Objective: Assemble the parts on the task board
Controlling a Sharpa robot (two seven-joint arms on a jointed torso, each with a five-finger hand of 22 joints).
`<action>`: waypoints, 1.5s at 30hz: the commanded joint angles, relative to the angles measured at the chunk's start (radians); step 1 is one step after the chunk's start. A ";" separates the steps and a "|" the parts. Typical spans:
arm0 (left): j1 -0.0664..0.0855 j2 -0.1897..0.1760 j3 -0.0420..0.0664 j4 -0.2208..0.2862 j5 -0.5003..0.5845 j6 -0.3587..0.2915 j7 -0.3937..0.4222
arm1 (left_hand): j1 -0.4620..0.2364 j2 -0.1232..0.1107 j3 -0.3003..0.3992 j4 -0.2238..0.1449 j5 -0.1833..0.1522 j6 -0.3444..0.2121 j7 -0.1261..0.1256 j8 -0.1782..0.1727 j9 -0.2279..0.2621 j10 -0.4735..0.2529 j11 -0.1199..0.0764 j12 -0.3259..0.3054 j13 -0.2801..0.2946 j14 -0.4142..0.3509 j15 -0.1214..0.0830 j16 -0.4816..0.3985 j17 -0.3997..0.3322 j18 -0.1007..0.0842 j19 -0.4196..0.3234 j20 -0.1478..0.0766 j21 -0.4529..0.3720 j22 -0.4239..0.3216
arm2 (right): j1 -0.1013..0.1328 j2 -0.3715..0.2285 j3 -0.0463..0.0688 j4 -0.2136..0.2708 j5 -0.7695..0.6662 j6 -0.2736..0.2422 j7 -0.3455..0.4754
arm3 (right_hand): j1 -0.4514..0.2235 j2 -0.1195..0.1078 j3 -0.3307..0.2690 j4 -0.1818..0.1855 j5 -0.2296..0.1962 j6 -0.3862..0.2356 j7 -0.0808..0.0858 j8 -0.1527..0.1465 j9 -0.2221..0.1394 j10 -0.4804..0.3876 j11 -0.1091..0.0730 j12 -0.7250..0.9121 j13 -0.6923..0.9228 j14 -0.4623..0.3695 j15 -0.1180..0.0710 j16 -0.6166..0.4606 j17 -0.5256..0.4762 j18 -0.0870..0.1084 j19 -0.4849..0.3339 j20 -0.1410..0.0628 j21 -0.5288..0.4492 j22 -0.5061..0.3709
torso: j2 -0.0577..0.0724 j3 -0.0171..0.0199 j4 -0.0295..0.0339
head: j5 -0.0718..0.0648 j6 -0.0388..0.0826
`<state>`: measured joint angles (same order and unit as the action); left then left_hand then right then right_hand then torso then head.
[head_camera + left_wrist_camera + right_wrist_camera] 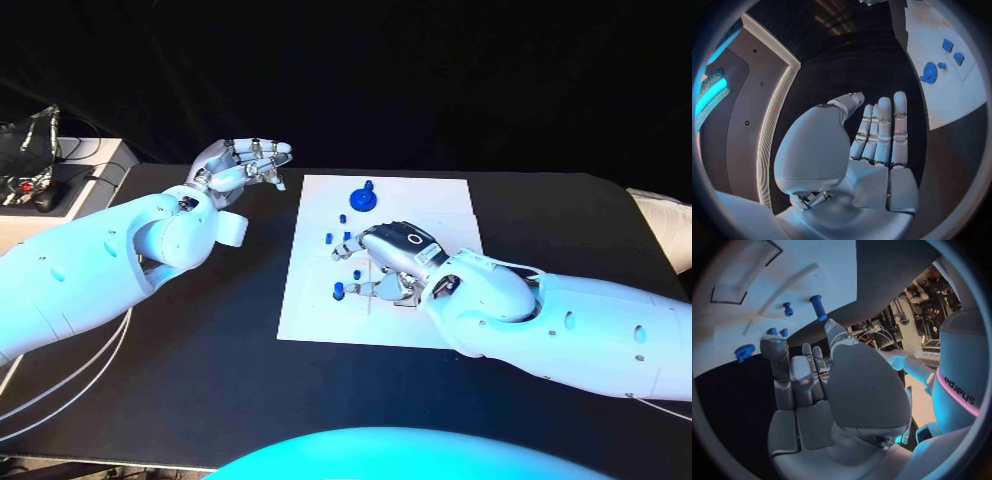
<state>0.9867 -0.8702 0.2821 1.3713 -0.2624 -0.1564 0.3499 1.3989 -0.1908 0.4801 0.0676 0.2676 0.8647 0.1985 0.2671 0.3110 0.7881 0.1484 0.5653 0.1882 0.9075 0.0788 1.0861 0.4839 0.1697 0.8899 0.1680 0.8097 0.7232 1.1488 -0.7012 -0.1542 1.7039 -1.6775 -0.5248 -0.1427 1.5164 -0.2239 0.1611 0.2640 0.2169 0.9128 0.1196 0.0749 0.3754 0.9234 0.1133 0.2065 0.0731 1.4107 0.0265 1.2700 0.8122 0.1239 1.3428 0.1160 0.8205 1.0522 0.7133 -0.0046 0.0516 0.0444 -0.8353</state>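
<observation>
Task looks early to mid-stage. The white board lies in the middle of the black table, and several small blue parts sit on it, apart from one another. A round blue piece with a stub is at the far end; a few small pegs stand near the left edge about halfway down, and one more peg stands nearer. The right robot hand rests over the middle of the board, fingers curled down toward the near peg; it pinches nothing, since the fingertips are still apart. In the right wrist view, a longer blue pin stands just beyond the fingertips, seemingly not gripped. The left robot hand hangs off the board's far left corner, fingers extended side by side, holding nothing. Judgement: most parts still to be joined.
</observation>
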 commanded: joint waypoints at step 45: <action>-0.035 0.008 0.001 0.010 -0.012 -0.030 0.008 | -0.040 -0.012 -0.025 0.048 -0.002 -0.006 -0.012 0.021 -0.017 0.072 -0.017 0.010 -0.026 0.005 -0.010 -0.002 0.004 0.013 0.010 -0.002 -0.035 -0.022 | 0.097 -0.297 -0.022 0.019 0.516 0.504 -0.416 | -0.523 0.116 -0.060 0.030 0.069 0.098 -0.050 0.308 0.229 0.647 -0.118 1.364 1.497 0.158 -0.095 0.298 0.747 -0.086 0.177 -0.080 0.569 0.420 | -0.056 -0.0109 -0.0233 | -0.082 -0.016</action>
<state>0.9523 -0.8630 0.2821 1.3781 -0.2718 -0.1926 0.3508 1.3692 -0.2019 0.4541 0.1105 0.2676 0.8615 0.1877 0.2868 0.2954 0.8547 0.1321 0.5805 0.1632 0.9078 0.0713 1.0861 0.4869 0.1697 0.8936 0.1644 0.7786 0.7016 1.2485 -1.0027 -0.1751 1.7236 -1.1242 -0.0576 -0.5366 1.0001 -0.1078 0.1042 0.2941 0.2892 1.0186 0.0672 0.3806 0.6034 1.4677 0.0012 1.5649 1.3079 1.4665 -0.0649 1.5646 1.3083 0.0531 1.4645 0.0409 1.3865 1.3079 0.6561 -0.0168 0.0266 -0.0397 -0.8509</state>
